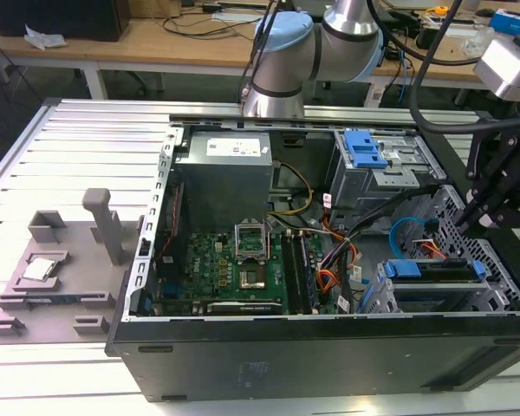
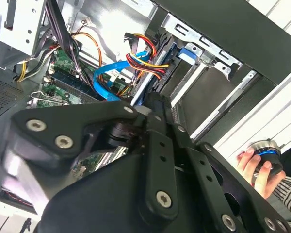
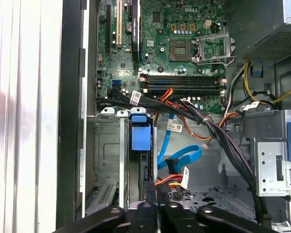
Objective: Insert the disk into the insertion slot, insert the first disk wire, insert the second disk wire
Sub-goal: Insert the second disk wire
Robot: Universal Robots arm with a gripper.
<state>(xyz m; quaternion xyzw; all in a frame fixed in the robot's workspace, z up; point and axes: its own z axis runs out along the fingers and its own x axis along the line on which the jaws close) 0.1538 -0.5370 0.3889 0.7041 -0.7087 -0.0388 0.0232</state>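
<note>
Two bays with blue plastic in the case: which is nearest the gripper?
The perforated drive cage at the exterior view's right, holding the blue disk carrier; the gripper hangs just above it. The bay with the blue latch sits farther away.

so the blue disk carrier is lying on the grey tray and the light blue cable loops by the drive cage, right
No: the exterior view shows the bright blue plastic disk carrier seated in the grey perforated sheet-metal drive cage, not on the grey tray; the flat light-blue cable does loop beside it.

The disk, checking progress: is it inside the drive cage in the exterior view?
Yes, the disk sits within the grey metal walls of the insertion slot.
</note>
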